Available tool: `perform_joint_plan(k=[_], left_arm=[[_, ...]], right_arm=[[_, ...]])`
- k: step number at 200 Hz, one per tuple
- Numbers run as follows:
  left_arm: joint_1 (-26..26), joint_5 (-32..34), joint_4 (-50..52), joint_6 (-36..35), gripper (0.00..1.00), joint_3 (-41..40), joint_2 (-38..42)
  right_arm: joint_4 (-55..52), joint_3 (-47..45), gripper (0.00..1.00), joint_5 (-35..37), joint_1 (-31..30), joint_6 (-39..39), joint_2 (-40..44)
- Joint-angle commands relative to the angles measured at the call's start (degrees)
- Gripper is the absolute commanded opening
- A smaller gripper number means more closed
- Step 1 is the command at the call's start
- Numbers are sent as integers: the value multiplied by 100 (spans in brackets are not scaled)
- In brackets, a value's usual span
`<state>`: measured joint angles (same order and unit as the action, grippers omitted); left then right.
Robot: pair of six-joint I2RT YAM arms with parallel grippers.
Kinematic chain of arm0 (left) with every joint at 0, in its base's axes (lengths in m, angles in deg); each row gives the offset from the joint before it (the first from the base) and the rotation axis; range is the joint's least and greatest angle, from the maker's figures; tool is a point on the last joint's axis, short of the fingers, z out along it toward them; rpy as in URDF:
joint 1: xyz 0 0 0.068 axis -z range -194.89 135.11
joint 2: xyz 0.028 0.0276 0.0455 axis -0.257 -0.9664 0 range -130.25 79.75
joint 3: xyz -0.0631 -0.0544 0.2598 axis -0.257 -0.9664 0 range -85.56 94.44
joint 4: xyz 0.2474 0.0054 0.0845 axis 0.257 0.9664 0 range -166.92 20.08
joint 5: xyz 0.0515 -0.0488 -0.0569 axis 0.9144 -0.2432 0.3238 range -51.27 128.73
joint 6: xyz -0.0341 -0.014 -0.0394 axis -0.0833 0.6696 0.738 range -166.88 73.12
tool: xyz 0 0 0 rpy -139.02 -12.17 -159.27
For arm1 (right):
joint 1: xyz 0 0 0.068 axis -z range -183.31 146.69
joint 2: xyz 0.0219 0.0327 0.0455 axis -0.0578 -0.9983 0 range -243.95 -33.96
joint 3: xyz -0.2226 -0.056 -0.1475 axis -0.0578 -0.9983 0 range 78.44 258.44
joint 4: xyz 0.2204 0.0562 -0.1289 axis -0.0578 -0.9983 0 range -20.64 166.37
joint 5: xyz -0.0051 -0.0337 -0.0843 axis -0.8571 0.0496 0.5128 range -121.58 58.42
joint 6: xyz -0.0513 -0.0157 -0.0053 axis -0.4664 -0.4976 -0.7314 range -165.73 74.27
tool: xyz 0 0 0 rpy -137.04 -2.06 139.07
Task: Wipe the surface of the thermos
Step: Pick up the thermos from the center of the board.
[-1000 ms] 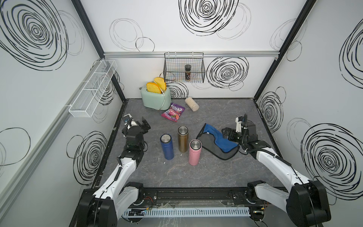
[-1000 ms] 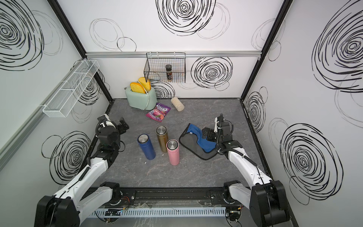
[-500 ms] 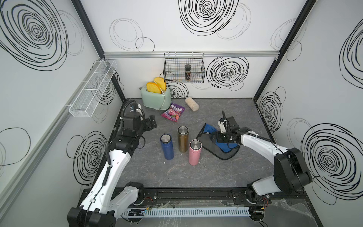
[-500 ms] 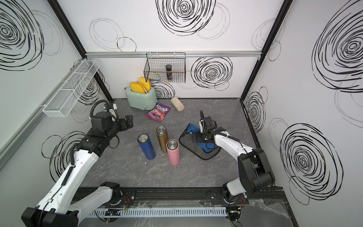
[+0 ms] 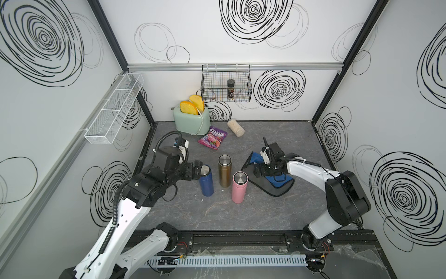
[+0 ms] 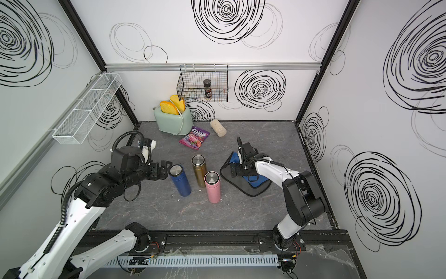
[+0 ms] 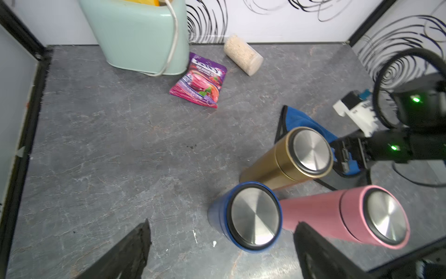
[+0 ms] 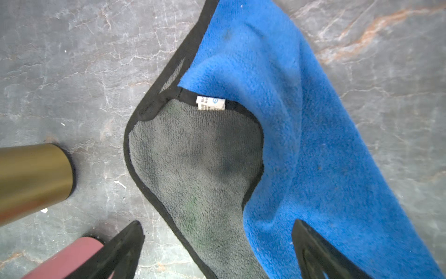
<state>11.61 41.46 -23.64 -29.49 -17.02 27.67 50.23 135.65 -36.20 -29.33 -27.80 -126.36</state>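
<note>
Between blue thermos [image 5: 206, 184] and cloth [image 5: 279, 190], gold thermos [image 5: 224, 175], pink thermos [image 5: 239, 189], toaster [image 5: 190, 122] behind

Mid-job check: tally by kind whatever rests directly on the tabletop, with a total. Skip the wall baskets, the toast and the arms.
Thermoses: 3 (blue thermos, gold thermos, pink thermos)
Cloth: 1
Toaster: 1
Snack pouch: 1
Grain jar: 1
Total: 7
</note>
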Motion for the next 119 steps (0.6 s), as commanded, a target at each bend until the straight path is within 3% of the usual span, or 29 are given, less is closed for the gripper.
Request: perform_joint_plan(k=[1, 34, 119], left_arm=[[198, -282, 671, -63, 97, 195, -173], [308, -130, 954, -250, 97, 252, -482], [470, -436, -355, -76, 97, -454, -665]], right_arm=[[-142, 139, 98, -179, -22, -2, -136], [-191, 145, 98, -76, -8, 43, -173], [140, -274, 98, -162, 317, 79, -243]])
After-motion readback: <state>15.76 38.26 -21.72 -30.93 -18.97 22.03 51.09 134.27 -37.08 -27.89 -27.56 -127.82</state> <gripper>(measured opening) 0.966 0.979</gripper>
